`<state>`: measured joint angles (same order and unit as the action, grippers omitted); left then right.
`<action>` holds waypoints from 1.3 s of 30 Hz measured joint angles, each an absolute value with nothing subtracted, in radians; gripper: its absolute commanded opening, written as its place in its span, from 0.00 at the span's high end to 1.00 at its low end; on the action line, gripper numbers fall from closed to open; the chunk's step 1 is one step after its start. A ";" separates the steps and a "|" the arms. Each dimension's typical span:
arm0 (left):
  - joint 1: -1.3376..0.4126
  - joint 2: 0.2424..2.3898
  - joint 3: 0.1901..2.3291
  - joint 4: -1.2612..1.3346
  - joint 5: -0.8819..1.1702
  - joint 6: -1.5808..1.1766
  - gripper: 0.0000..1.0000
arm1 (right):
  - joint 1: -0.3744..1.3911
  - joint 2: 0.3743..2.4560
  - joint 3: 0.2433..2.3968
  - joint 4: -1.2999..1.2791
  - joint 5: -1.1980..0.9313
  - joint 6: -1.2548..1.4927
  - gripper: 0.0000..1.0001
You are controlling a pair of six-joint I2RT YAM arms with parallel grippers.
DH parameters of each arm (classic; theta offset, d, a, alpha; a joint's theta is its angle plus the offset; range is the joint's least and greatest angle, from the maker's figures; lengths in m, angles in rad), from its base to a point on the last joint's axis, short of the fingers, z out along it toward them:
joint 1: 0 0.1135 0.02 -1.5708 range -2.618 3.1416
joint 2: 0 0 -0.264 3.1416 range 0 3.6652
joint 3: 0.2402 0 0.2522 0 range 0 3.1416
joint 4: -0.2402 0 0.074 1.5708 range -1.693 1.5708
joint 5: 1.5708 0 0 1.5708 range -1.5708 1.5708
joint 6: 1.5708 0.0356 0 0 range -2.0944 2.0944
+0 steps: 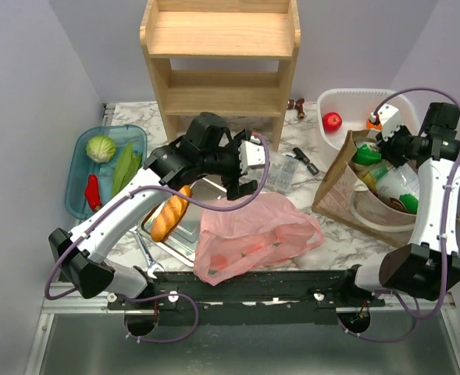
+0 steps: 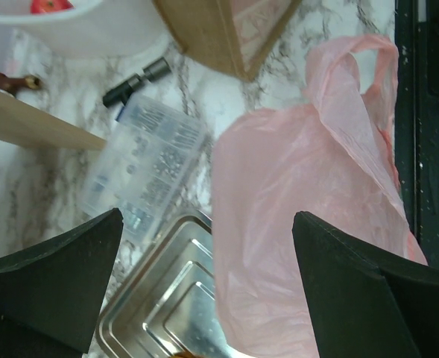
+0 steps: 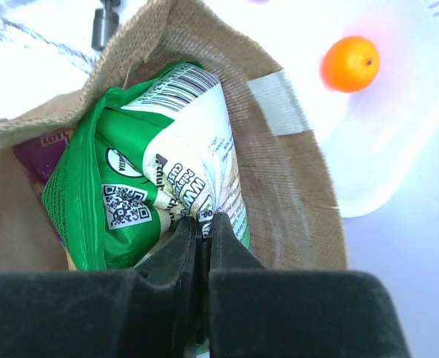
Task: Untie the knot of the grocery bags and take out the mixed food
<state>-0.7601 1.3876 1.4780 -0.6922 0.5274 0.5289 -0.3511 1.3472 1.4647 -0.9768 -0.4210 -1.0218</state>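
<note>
The right gripper [image 3: 202, 224] is pressed closed inside the brown bag [image 3: 286, 171]. The near edge of a green-and-white packet [image 3: 167, 142] appears pinched between its jaws (the packet is thin, so almost no gap shows). The packet leans against the brown bag's inner wall. Its long axis runs straight away from the fingertips toward the far rim, and a purple packet [image 3: 36, 149] sits mostly hidden at its side. The coming move likely turns on that line. Drawing back along it, out through the open mouth, should bring the packet clear, whereas a sideways drag would probably snag it on the wall. The right arm is plainly the nearer one. The white basin [image 1: 347, 100], holding an orange [image 3: 349, 63] and a red fruit [image 1: 332, 122], lies just beyond the brown bag.

The left gripper [image 2: 208, 216] hovers with its jaws spread wide and nothing between them, above the pink bag [image 1: 253, 234] where its edge meets the steel tray [image 2: 167, 298]. The pink bag lies slack near the table's front edge, with its long axis left to right. One handle loop [image 2: 317, 71] lies open toward the brown bag, and no knot is visible. A cabbage [image 1: 101, 148] and a red pepper [image 1: 94, 191] sit in the blue bin [image 1: 77, 168] at far left.
</note>
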 measured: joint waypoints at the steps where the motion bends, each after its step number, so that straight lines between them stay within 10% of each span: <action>1: -0.759 1.396 1.507 -0.691 0.527 0.536 0.02 | -0.353 1.346 1.488 -0.992 -0.432 -1.019 0.99; 30: -0.735 1.496 1.949 -0.653 0.603 0.877 0.01 | -0.345 1.435 1.945 -0.730 -1.005 -0.300 0.99; 39: -0.616 1.483 2.037 -0.676 0.638 0.847 0.01 | -0.019 1.440 1.840 -0.582 -1.029 -0.115 1.00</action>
